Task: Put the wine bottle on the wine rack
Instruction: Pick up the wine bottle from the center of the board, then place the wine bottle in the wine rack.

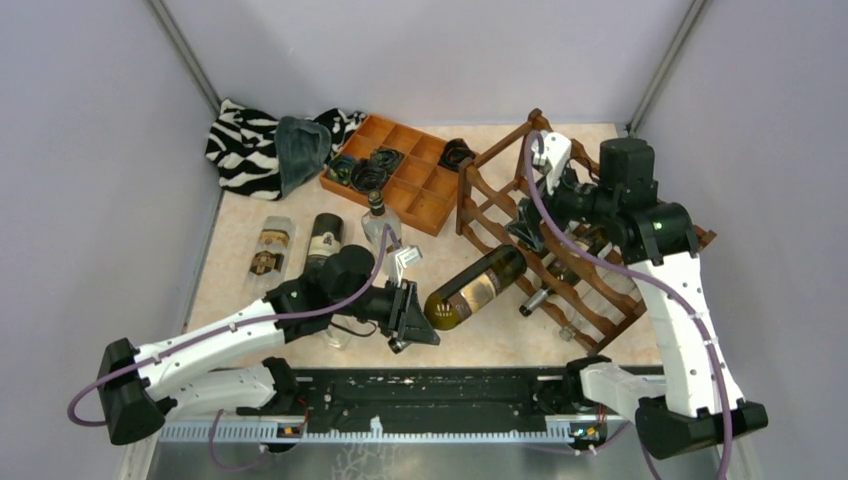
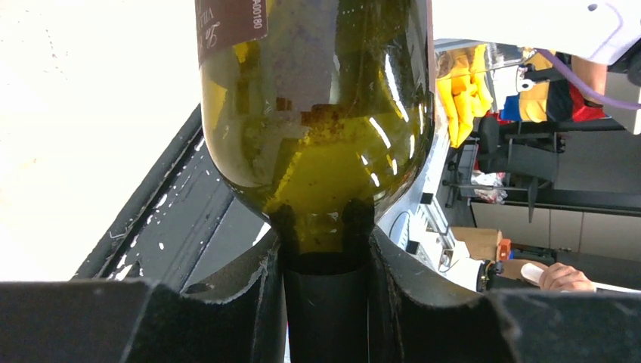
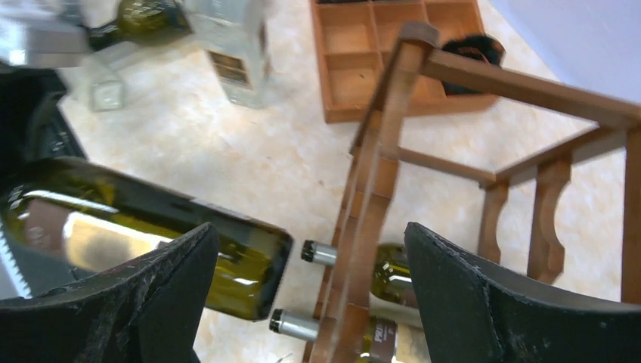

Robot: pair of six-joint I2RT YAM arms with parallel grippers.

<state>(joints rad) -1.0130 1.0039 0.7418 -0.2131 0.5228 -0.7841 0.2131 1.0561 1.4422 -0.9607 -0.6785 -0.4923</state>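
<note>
A green wine bottle [image 1: 478, 287] with a dark label is held off the table, its base pointing at the wine rack [image 1: 500, 155], a reddish-brown frame with wavy rails. My left gripper [image 1: 408, 312] is shut on the bottle's neck; in the left wrist view the neck [image 2: 326, 302] sits between the fingers, below the bottle's shoulder [image 2: 317, 136]. My right gripper [image 1: 527, 225] hangs open and empty over the rack's front. In the right wrist view [image 3: 310, 291] the bottle's base [image 3: 249, 265] is just left of the rack's rail [image 3: 374, 189].
Two bottles with silver caps [image 3: 317, 253] lie in the rack's lower tiers. An orange-brown compartment tray [image 1: 425, 205] holds black items at the back. A zebra cloth [image 1: 245, 145] lies back left. Several other bottles [image 1: 325, 240] lie left of centre.
</note>
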